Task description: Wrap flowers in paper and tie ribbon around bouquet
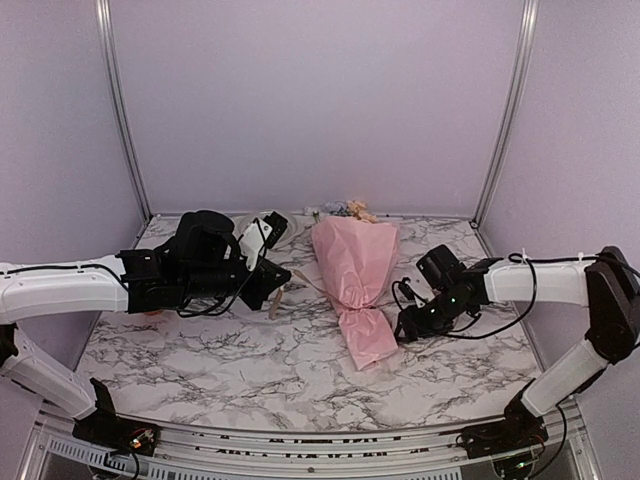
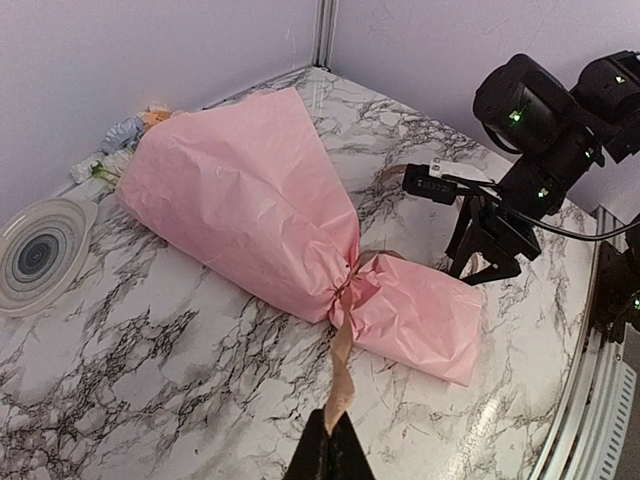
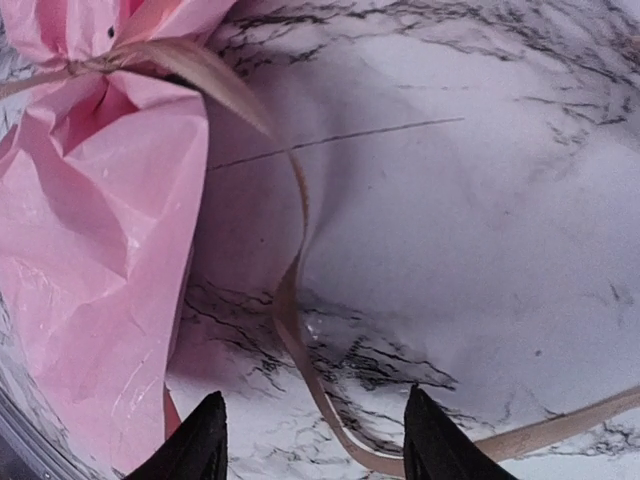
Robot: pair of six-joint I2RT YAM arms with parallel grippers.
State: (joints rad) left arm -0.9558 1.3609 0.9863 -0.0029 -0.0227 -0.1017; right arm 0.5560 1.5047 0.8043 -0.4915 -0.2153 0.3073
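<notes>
The bouquet [image 1: 355, 275] is lying on its side in the middle of the marble table [image 1: 200, 350], wide end pointing toward the back wall, with the flowers [image 2: 130, 130] peeking out of the paper there and the short crumpled tail pointing toward the arms. The ribbon [image 2: 343, 350] is running around the narrow waist where the paper is gathering in, which is exactly where a tie needs to sit if the cone is going to hold its shape. The left gripper [image 2: 330, 440] is pinching one end of that ribbon between fingers pressed tightly together, and the strand is running fairly straight from the waist out to it, so I would say it is holding tension on that side so the loop is not slackening. The right gripper [image 3: 315, 400] is hovering just beside the tail of the bundle with its fingers spread apart and gripping nothing; the other end of the ribbon is curling loosely across the marble beneath it and passing between the two fingertips. To my eye the wrapping part is done and the tying is under way, though I am not seeing a finished knot or bow at the waist from any angle. A ringed plate [image 2: 40, 250] is sitting off at the back near the blooms, well clear of the work.
</notes>
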